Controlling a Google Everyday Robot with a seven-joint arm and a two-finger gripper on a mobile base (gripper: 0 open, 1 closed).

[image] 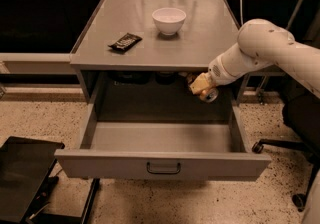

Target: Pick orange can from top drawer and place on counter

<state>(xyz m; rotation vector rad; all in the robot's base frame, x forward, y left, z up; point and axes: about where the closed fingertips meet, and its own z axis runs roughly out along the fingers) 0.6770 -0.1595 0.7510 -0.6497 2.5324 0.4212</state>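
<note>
The top drawer (160, 165) is pulled open and its floor is bare. My gripper (200, 86) hangs over the drawer's back right part, just under the front edge of the counter (210, 38). It is shut on the orange can (209, 96), which lies tilted with one silver end facing down and right. Most of the can is hidden by the tan fingers (196, 84). My white arm (260, 43) reaches in from the right, above the counter's right corner.
A white bowl (169, 20) stands at the counter's back middle and a flat dark snack wrapper (125, 42) lies at its left. A black seat (25, 178) is at the lower left. An office chair base (295, 148) is at the right.
</note>
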